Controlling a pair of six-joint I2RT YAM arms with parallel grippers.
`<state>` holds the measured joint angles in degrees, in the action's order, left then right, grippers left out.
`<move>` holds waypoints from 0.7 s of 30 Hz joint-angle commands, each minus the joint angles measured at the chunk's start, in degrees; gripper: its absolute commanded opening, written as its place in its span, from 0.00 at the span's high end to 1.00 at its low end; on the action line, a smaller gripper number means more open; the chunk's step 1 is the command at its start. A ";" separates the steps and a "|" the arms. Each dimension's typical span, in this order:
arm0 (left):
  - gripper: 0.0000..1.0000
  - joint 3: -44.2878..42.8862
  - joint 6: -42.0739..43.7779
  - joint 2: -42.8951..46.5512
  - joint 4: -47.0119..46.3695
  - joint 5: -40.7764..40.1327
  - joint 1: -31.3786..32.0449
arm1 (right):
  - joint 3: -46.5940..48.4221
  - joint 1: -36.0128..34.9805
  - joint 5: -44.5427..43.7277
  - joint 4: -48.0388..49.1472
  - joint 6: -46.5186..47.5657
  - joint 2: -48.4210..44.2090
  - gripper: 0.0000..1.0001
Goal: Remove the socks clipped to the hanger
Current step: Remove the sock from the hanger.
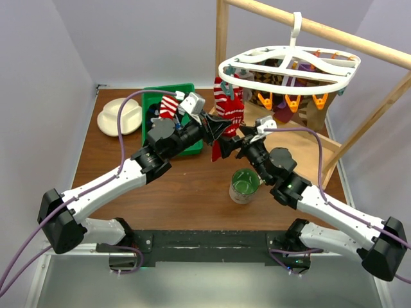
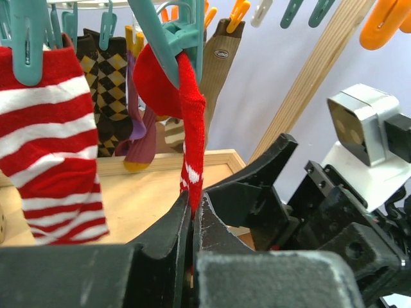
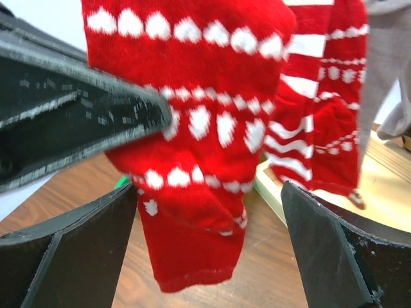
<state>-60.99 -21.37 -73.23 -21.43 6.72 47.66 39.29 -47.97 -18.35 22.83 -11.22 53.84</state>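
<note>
- Top view: the hanger (image 1: 224, 68) hangs upper right. The left claw (image 1: 217, 126) and right claw (image 1: 242, 144) meet centre-frame below its left rim, at the red sock (image 1: 230, 106).
- Left wrist view: the left claw is clamped on the sock's middle, tensioning it against the teal clip (image 2: 174, 35), I judge.
- Right wrist view: the right claw gapes wide around the sock, gripping nothing.

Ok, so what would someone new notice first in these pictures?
A red sock hangs from a teal clip on the white hanger, which hangs at the upper right over the table. At the table's middle the left gripper is shut on the sock's middle, and the right gripper stands open facing it.
</note>
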 commanded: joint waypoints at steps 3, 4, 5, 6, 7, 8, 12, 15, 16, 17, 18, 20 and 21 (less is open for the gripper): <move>1.00 0.35 0.53 1.51 -0.72 0.22 0.51 | 3.95 0.15 2.70 6.44 0.59 2.58 0.02; 1.00 0.35 0.54 1.51 -0.63 0.48 0.51 | 4.22 0.15 1.83 6.35 0.41 3.10 0.02; 1.00 0.26 0.54 1.43 -0.54 0.57 0.59 | 4.74 0.15 1.56 6.26 0.41 3.46 0.01; 1.00 0.26 0.36 1.43 -0.54 0.66 0.68 | 4.83 0.15 1.04 6.26 0.41 3.98 0.02; 1.00 0.26 0.45 1.51 -0.45 0.75 0.59 | 4.83 0.15 0.34 6.78 0.33 4.07 0.01; 1.00 0.26 0.45 1.60 -0.45 0.75 0.59 | 4.57 0.15 0.16 7.31 0.06 4.08 0.02; 1.00 0.17 0.36 1.51 -0.37 0.75 0.59 | 4.13 0.15 -0.90 8.37 -0.73 3.99 0.15; 1.00 -0.18 0.45 1.34 -0.45 0.66 0.59 | 3.34 0.15 -0.64 8.64 -0.99 3.72 0.47; 1.00 -0.35 0.45 1.25 -0.45 0.75 0.59 | 3.17 0.15 -0.64 8.64 -1.08 3.46 0.68; 1.00 -0.62 0.27 1.16 -0.45 0.84 0.59 | 2.99 0.15 -0.72 8.46 -1.26 3.37 0.75; 1.00 -0.71 0.36 0.99 -0.45 0.92 0.59 | 2.90 0.15 -0.72 8.37 -1.34 3.37 0.81; 1.00 -0.79 -0.08 0.81 -0.72 1.01 0.59 | 2.81 0.15 -0.64 7.58 -1.43 3.20 0.94; 1.00 -0.88 -0.25 0.72 -0.80 1.01 0.59 | 2.72 0.15 -0.64 7.41 -1.43 3.11 0.98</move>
<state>-60.99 -21.45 -73.21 -21.17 7.05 47.81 41.34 -48.01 -17.19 28.25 -12.36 58.04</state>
